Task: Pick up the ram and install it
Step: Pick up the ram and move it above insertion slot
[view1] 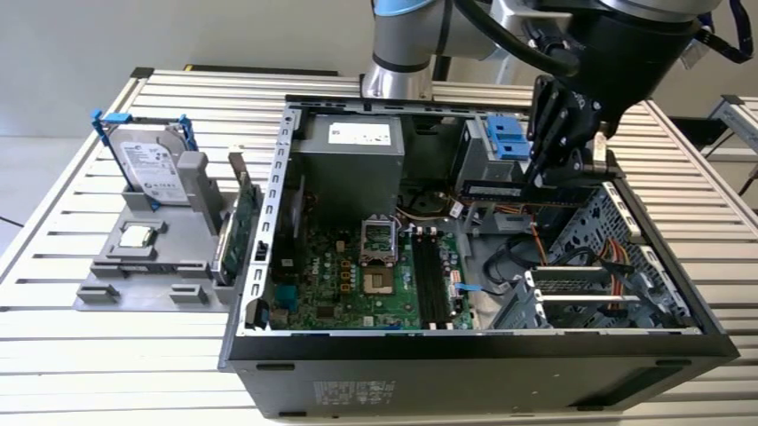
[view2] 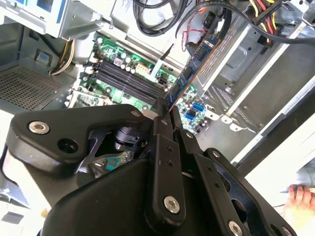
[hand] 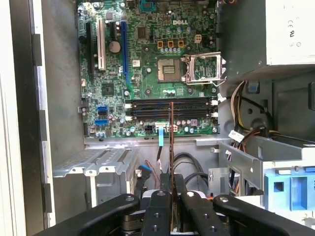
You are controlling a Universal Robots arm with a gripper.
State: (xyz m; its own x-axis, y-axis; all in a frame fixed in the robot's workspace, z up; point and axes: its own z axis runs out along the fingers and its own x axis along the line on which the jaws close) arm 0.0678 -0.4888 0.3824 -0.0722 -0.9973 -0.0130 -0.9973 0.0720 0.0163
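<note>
Gripper (hand: 170, 186) is clamped down on the ram (hand: 171, 142), pinching the stick near its middle so it pokes out on both sides of the tips. In the first wrist view you get it edge-on, just a thin line. In the second wrist view the ram (view2: 193, 66) shows its bluish face running away from the gripper (view2: 165, 112). From the exterior view the gripper (view1: 555, 185) hangs inside the open case (view1: 474, 373), toward the exterior view's right. The ram (view1: 492, 189) is up in the air over the cables, well above the motherboard (view1: 355, 275), and touching nothing else that I can see.

So pick-up looks done to me, and we're in the carry/line-up part of the install. The black memory slots (hand: 170, 109) sit near the CPU socket (hand: 170, 69) and look bare. Thing is, the stick looks turned crosswise to the slots right now. I'd say seating it calls for swinging it round until its long edge runs along a slot, contacts down, then a straight even push. Go in crooked and it'll likely jam or miss the latches.

Off on the exterior view's left, the hard drive (view1: 154, 164) stands in its holder on the surface (view1: 119, 355), out of the way.
</note>
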